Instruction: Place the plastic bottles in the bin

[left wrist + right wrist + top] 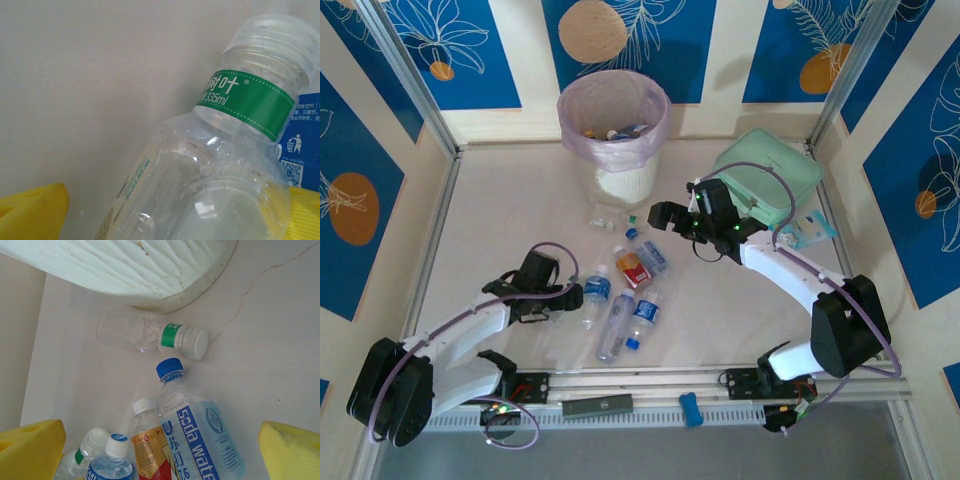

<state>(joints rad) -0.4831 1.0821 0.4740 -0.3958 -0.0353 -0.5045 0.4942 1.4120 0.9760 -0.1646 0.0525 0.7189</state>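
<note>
Well short of the bin, the left gripper stands wide astride a clear green-labelled bottle. Nearer the bin, plastic bottles lie scattered. Close beside the bin, the right gripper hangs wide and empty above them; more bottles lie inside the bin.

- On the clear bottle in the left wrist view, we read "335ml" in white, after Chinese characters, on its green neck band.
- At three o'clock there, we see a blue label with a white litter-bin sign and a QR code.
- At six o'clock in the right wrist view, we read "soda water" on the blue-capped bottle.
</note>
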